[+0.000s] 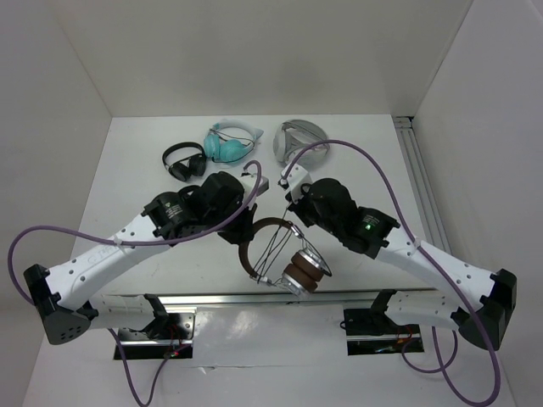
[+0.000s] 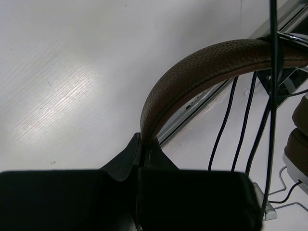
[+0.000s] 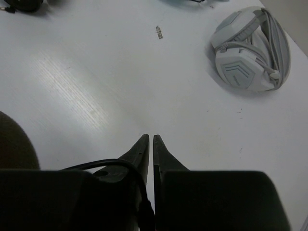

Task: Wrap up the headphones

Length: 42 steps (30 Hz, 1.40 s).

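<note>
Just beyond the metal rail [image 1: 254, 298] at the near edge of the white worktop [image 1: 127, 178], the headphones [image 1: 302, 273] are held in the air at the centre of the scene, between the two arms. Their silver cups and brown pads [image 2: 298, 139] are hanging closest to the rail, and the dark brown headband [image 2: 192, 72] is arching away from them to the left.

The left gripper [image 2: 144, 143] is clamping the middle of that headband, its fingers [image 2: 134, 147] closed tight on the leather edge. Several strands of the thin black cable [image 2: 224, 125] are running taut between the band and the cups.

A little farther back, the right gripper [image 3: 148, 139] is pointing at bare worktop. Its fingers [image 3: 163, 154] are drawn together to a narrow slit, and a loop of the cable is curving over the left finger and disappearing between them lower down.

Along the far side, three other sets are resting well apart from the action: black headphones [image 1: 184, 159] on the left, teal headphones [image 1: 231, 142] in the middle and silver-grey headphones [image 3: 250, 50] on the right.
</note>
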Tool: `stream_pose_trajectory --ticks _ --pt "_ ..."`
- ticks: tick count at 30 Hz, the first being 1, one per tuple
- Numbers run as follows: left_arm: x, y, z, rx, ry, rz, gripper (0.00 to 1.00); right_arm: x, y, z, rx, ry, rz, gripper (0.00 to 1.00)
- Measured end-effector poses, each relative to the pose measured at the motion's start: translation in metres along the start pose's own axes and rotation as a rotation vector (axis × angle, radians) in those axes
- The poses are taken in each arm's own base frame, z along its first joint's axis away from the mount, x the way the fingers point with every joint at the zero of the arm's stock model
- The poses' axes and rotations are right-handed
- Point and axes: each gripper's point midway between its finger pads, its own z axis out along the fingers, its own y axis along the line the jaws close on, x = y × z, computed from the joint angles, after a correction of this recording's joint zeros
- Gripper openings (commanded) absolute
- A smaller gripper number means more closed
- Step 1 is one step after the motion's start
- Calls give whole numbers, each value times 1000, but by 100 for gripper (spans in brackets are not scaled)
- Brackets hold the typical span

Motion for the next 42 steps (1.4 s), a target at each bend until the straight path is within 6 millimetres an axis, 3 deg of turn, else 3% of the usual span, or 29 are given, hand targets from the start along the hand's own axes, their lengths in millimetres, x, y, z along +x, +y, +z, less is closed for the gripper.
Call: stream_pose_trajectory --ticks 6,13,18,27,32,36,42 --pt "7 2 -3 -18 26 7 0 2 -6 6 17 -25 12 35" --pt "0 3 -19 -32 0 11 0 17 -5 18 27 5 6 38" --pt "-6 4 -35 -48 -32 13 0 25 -11 28 44 31 20 53" --pt "-9 14 -50 -94 -40 -1 0 39 -25 40 83 53 59 55" --pt "2 35 -41 -201 45 -12 0 55 -35 44 130 79 79 58" --pt "17 56 -27 -312 134 -8 0 60 -56 45 191 78 130 59" --pt "32 77 -20 -432 224 5 0 64 -81 43 269 73 217 61"
